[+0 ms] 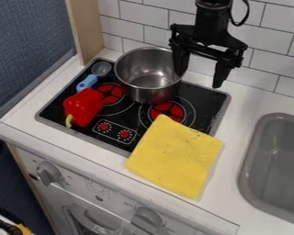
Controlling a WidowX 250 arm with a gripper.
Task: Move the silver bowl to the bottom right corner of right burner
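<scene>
Plainly, the silver bowl (148,80) stands upright in the upper middle of the frame, just to the left of and below the body of the black gripper (199,80), which hangs down from the top edge. It sits on the black stovetop (201,97), overlapping the upper part of the right burner (168,110). The gripper's fingers are spread wide: the left-hand one in the frame overlaps the bowl's right rim, and the other hangs apart, to the right of the bowl. Nothing is clamped between them; whether the nearer finger touches the rim cannot be told. Left of the bowl, a blue-handled spoon (101,69) lies above a red pepper (84,106) with a green stem. Below the bowl, a yellow cloth (175,158) covers the stovetop's lower right corner and spills onto the white counter (241,103). A grey sink (275,160) is at the right edge.
</scene>
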